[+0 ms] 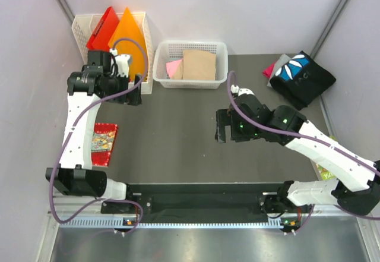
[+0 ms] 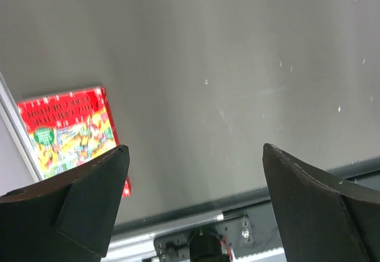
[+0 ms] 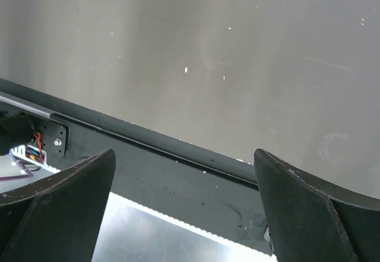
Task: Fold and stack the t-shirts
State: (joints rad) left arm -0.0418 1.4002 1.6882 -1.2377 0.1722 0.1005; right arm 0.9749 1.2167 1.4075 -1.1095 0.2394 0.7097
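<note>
A folded tan t-shirt (image 1: 199, 65) and a pink t-shirt (image 1: 173, 68) lie in a white mesh basket (image 1: 190, 82) at the back centre. A black t-shirt with blue-and-white print (image 1: 301, 78) lies on a pile at the back right, over a grey one (image 1: 284, 61) and a magenta one (image 1: 270, 70). My left gripper (image 1: 133, 91) is open and empty at the left, near the folder basket. My right gripper (image 1: 222, 126) is open and empty over the bare mat at centre. Both wrist views show mat and the near-edge rail between the open left fingers (image 2: 89, 202) and open right fingers (image 3: 309, 208).
A taller white mesh basket (image 1: 83, 27) at the back left holds a red folder (image 1: 103, 29) and an orange folder (image 1: 127, 33). A red printed packet (image 1: 104, 144) lies on the mat's left edge, also in the left wrist view (image 2: 68, 128). A black rail (image 1: 202, 202) runs along the near edge.
</note>
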